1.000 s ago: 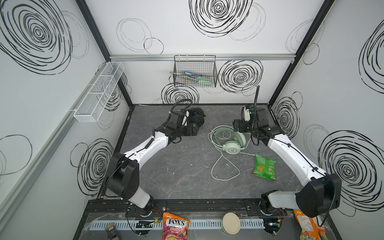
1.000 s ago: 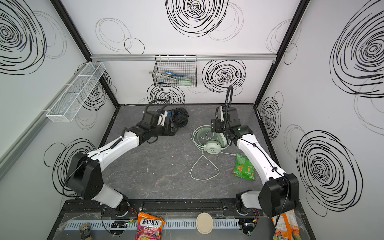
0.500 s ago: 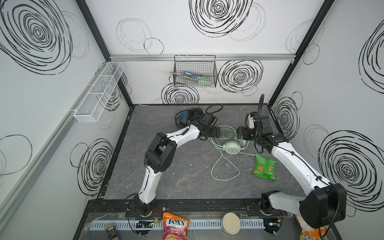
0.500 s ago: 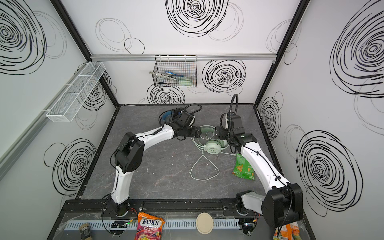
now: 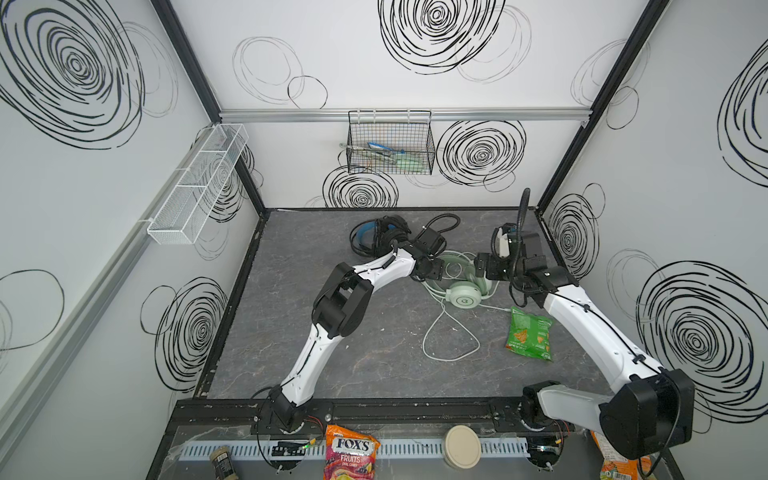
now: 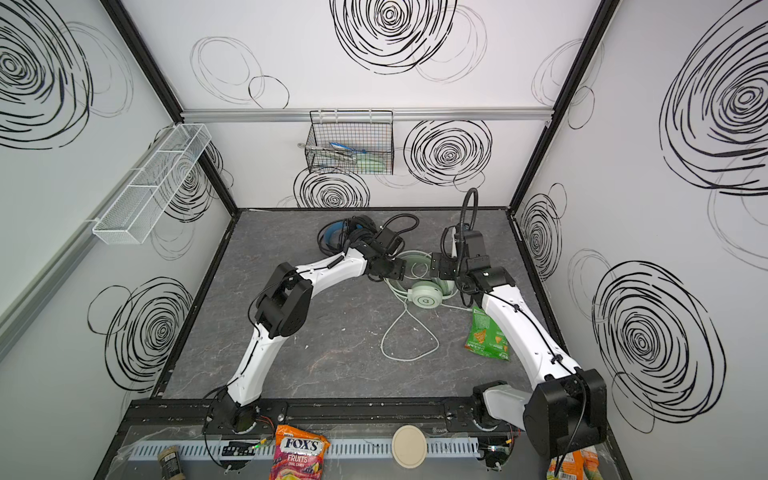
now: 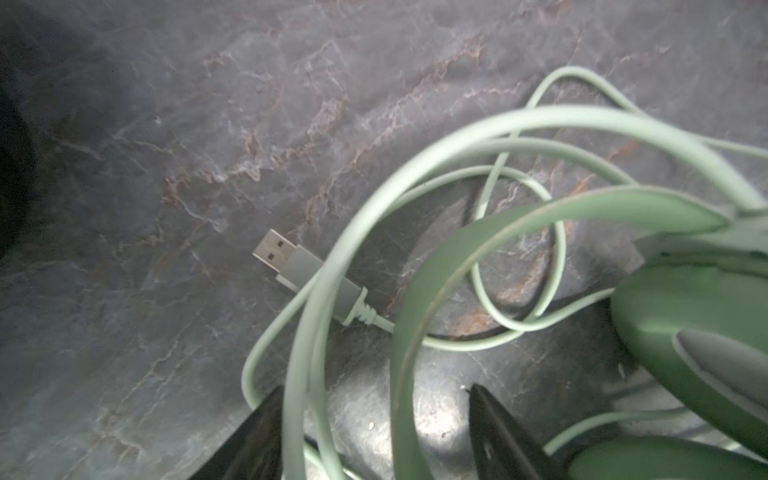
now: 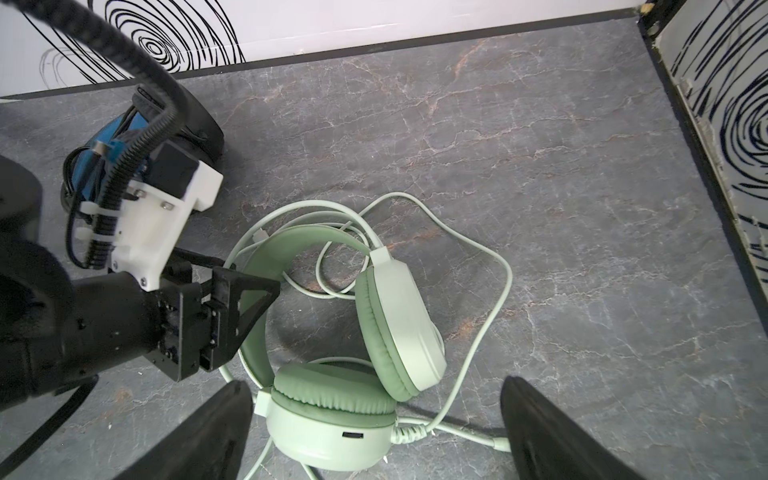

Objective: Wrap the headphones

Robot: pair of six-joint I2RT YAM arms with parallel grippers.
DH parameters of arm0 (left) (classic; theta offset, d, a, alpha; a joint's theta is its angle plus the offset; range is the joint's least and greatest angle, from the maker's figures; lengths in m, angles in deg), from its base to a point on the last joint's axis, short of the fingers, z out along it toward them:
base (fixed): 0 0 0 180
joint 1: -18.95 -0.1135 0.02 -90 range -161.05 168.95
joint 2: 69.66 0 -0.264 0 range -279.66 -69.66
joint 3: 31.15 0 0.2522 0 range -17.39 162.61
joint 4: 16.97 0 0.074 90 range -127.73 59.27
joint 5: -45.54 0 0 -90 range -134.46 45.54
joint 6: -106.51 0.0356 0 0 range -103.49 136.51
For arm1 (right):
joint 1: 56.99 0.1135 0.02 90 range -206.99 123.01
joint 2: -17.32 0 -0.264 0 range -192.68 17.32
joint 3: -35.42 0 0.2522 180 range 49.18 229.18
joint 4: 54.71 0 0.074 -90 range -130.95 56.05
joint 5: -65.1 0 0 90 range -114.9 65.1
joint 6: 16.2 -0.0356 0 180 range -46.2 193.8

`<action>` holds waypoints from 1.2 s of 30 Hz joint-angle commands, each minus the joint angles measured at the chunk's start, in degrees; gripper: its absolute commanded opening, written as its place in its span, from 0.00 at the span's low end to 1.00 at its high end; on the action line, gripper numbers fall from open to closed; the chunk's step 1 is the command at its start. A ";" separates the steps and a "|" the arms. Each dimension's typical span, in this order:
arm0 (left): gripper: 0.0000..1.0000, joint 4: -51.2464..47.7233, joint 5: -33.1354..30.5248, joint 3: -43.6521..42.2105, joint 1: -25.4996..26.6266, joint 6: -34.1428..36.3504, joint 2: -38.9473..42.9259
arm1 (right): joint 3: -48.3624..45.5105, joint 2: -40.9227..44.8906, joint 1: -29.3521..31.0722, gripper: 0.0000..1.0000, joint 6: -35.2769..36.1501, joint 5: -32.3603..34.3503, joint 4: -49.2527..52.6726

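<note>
The mint-green headphones (image 5: pixel 463 293) (image 6: pixel 424 297) lie right of the floor's middle, their pale cable (image 5: pixel 449 340) looping toward the front. My left gripper (image 5: pixel 434 270) (image 7: pixel 376 415) stands open astride the green headband (image 7: pixel 415 332) and strands of cable; one strand runs close along a finger (image 7: pixel 266 419). The cable's USB plug (image 7: pixel 291 259) rests on the floor beyond. My right gripper (image 5: pixel 482 264) (image 8: pixel 374 415) hangs open just above an ear cup (image 8: pixel 328 419), holding nothing. The black headphones with the blue headband (image 5: pixel 374 237) (image 8: pixel 95 166) sit by the back wall.
A green snack bag (image 5: pixel 528 332) lies on the floor beside the right arm. A black wire basket (image 5: pixel 390 143) hangs on the back wall and a white mesh shelf (image 5: pixel 199 183) on the left wall. A candy bag (image 5: pixel 351 453) and a round lid (image 5: pixel 461 446) sit past the front rail.
My left arm swung away from the black headphones to the mint-green ones, and its jaws have narrowed around the headband. The right gripper shifted slightly and stayed open.
</note>
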 commanded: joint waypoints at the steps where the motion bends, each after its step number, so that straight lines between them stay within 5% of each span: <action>1: 0.68 -1.19 -2.17 1.29 0.67 1.99 -1.76 | -0.25 1.11 -0.31 0.97 -0.08 0.80 -0.51; 5: 0.56 -1.45 -2.70 1.76 0.84 2.25 -2.58 | -0.23 1.18 -0.34 0.97 -0.02 0.78 -0.61; 16: 0.00 -0.56 -1.66 0.30 -0.37 1.75 1.87 | -0.84 2.08 -0.31 0.97 0.48 0.38 -0.73; 25: 0.00 0.34 -2.17 -1.46 -3.72 1.82 18.79 | -1.30 5.78 -0.22 0.97 3.50 -6.28 -3.81; 32: 0.00 -3.19 -2.51 -3.18 -10.72 2.47 33.91 | -9.05 20.35 -0.24 0.97 9.07 -23.66 -22.25; 36: 0.00 -6.30 -2.41 -3.58 -15.39 4.95 39.75 | -7.28 19.98 -0.19 0.97 11.40 -32.61 -22.23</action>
